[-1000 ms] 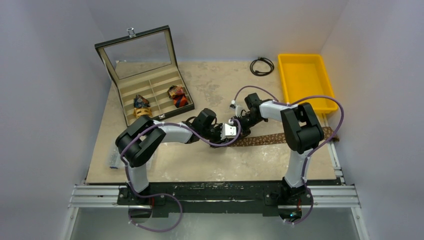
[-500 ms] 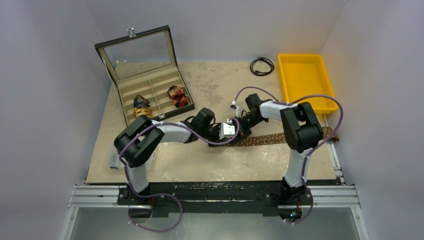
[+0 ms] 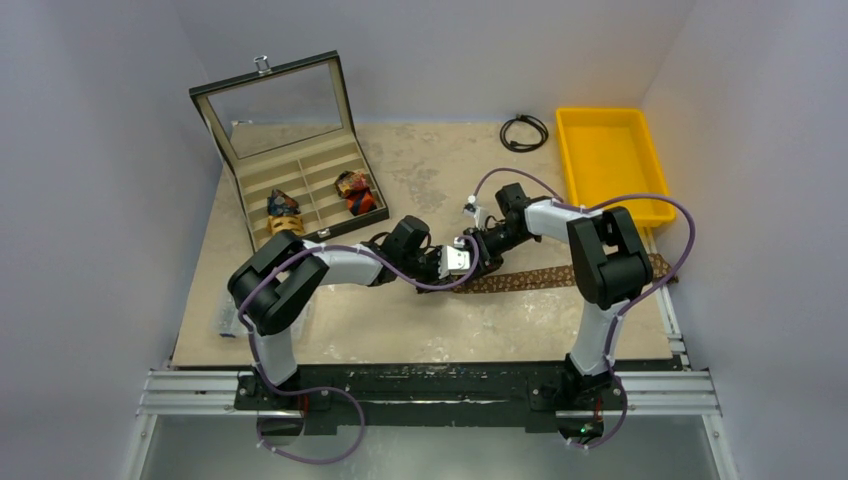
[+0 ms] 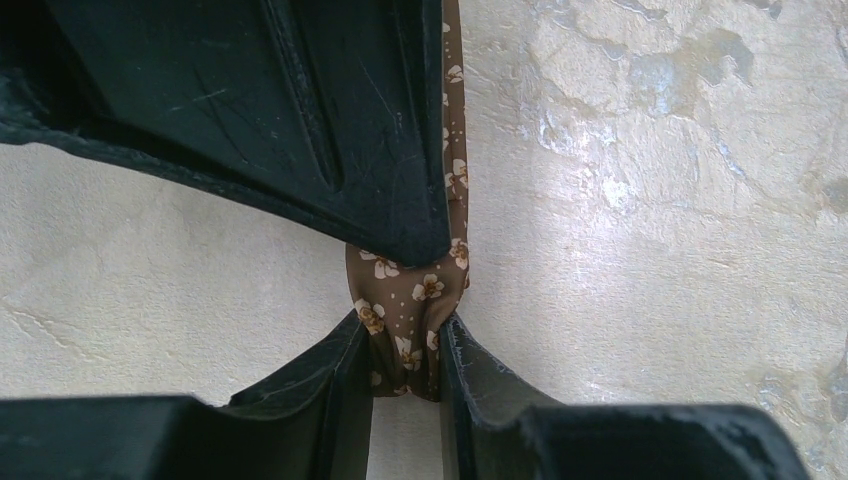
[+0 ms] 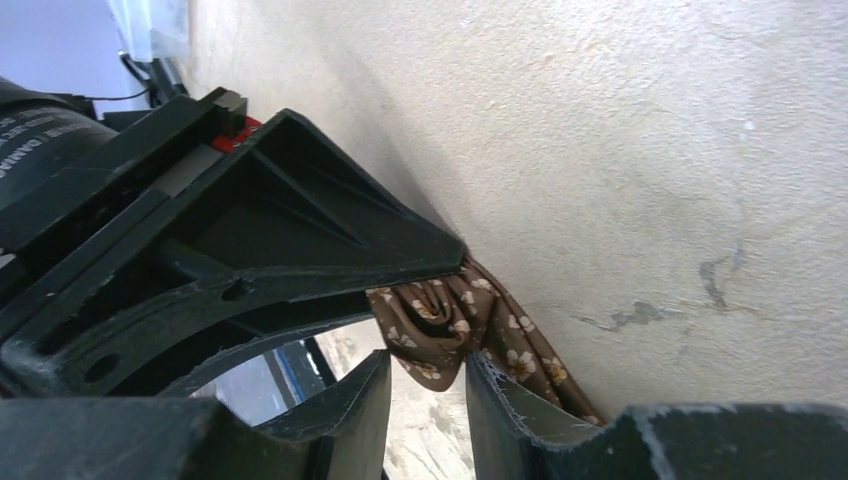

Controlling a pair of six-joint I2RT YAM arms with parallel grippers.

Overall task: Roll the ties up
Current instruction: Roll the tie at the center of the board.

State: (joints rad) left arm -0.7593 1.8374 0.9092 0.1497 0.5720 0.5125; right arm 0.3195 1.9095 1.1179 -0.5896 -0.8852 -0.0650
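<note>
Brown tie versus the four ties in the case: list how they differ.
Pose: the brown tie lies stretched along the table; the other four ties sit coiled in the case.
Pattern: the brown tie carries small pale flowers; the cased four are multicoloured.
Contact: the left end effector pinches the brown tie's end; nothing touches the cased four.
All five are patterned fabric.

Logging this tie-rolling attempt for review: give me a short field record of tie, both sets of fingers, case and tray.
tie: brown flower-print fabric necktie, flat on table, left end bunched
left fingers: shut on bunched end
right fingers: parted, tips at that end
case: open black glass-lidded box, four rolled ties inside
tray: yellow plastic tray, far right
</note>
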